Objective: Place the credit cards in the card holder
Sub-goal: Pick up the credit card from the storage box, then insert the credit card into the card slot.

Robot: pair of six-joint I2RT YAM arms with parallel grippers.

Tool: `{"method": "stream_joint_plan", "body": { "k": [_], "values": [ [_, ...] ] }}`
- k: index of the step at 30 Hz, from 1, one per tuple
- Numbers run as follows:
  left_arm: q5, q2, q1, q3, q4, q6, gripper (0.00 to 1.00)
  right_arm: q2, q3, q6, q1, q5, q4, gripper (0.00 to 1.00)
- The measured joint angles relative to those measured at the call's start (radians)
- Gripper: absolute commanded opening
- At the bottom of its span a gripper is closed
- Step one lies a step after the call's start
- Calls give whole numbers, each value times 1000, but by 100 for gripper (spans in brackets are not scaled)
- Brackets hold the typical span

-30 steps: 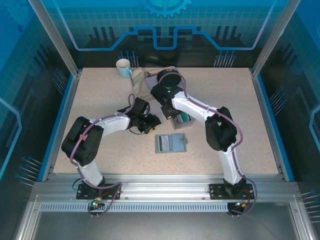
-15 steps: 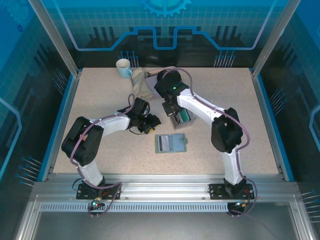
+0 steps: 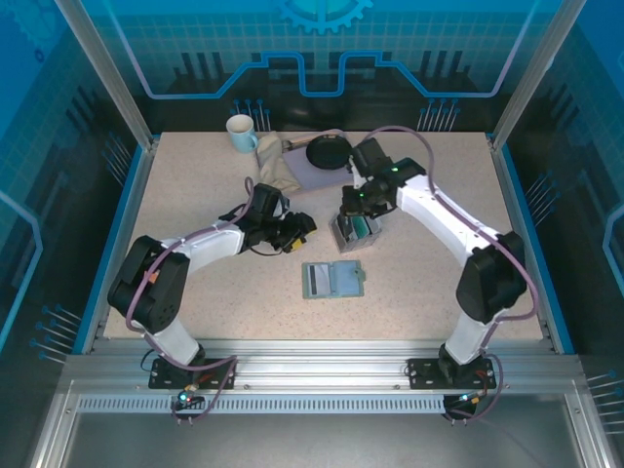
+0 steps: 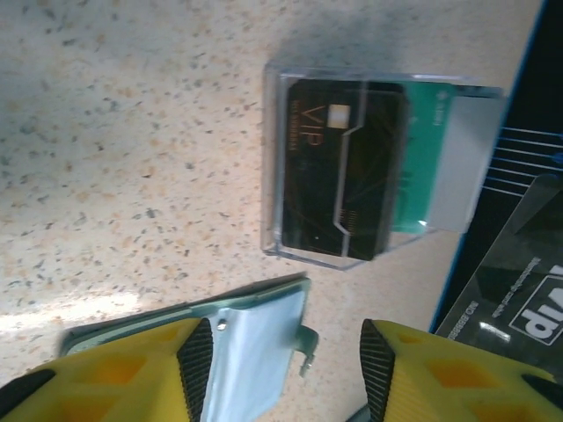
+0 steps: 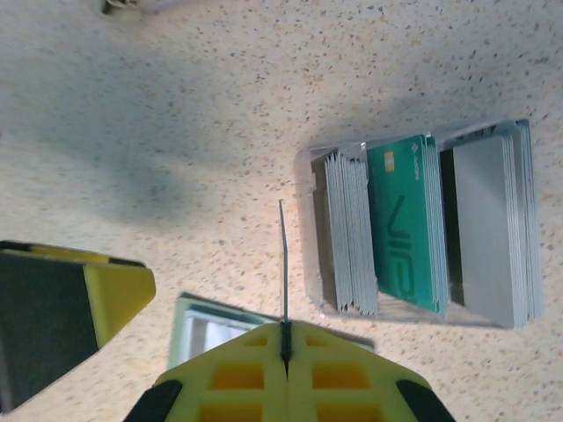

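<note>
Plenty of room on that speckled beige stone-look bench (image 3: 195, 195). The flat grey-green bifold card holder (image 3: 333, 280) lies open on it, near the clear plastic box (image 4: 273, 176) where the teal, grey and black credit cards (image 5: 400, 237) stand. Your right tool (image 5: 284, 334) is pinched tight on one thin dark card (image 5: 281, 255), just beside the box. Your left tool (image 4: 286, 360) is half open and empty at the holder's edge. I'd pin the holder with the left, then slide the card in low, square to a slot.

Open card holder (image 3: 333, 280) flat, near small box (image 3: 353, 232)
</note>
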Motion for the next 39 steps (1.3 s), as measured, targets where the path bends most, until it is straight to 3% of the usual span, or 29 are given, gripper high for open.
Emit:
{"method": "stream_joint_plan", "body": {
  "k": [5, 14, 31, 39],
  "values": [
    [105, -11, 25, -16, 110, -36, 57, -101, -112, 60, -61, -169, 90, 0],
    [269, -8, 25, -16, 346, -132, 59, -162, -216, 143, -72, -394, 226, 0],
    [335, -6, 25, -24, 422, -154, 17, -164, -275, 201, -111, -477, 303, 0],
    [343, -8, 29, -32, 443, -153, 4, -164, -309, 219, -118, -457, 308, 0]
  ]
}}
